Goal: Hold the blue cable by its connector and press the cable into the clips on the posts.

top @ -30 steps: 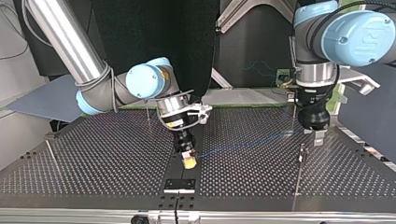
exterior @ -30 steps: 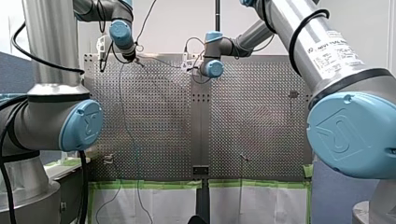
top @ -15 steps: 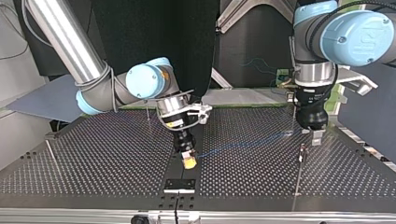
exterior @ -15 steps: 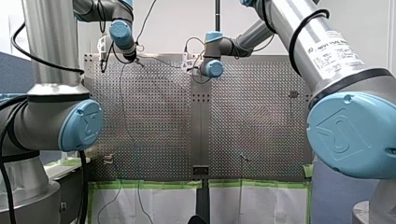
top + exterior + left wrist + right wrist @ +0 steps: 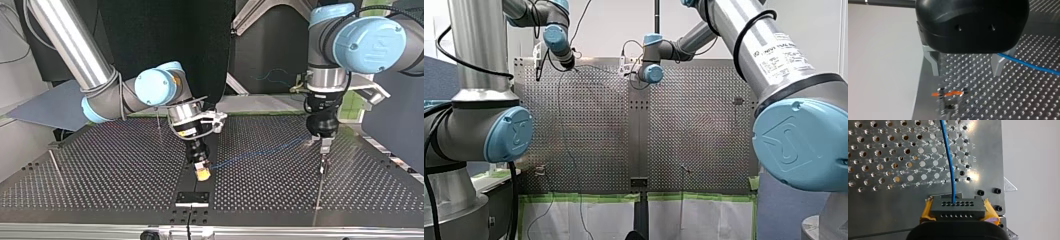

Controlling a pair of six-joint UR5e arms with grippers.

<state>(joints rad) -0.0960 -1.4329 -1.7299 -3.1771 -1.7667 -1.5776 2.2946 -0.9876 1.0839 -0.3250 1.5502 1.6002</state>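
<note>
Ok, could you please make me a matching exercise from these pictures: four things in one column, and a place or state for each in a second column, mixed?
Column one
1. blue cable
2. connector
3. left end effector
4. clip

Column two
A. open, metal fingers apart
B. gripped between yellow pads
C. carries an orange strip, ahead of the open fingers
D. leaves the connector and runs over the perforated table

Pairs: 1-D, 2-B, 3-A, 4-C.
</note>
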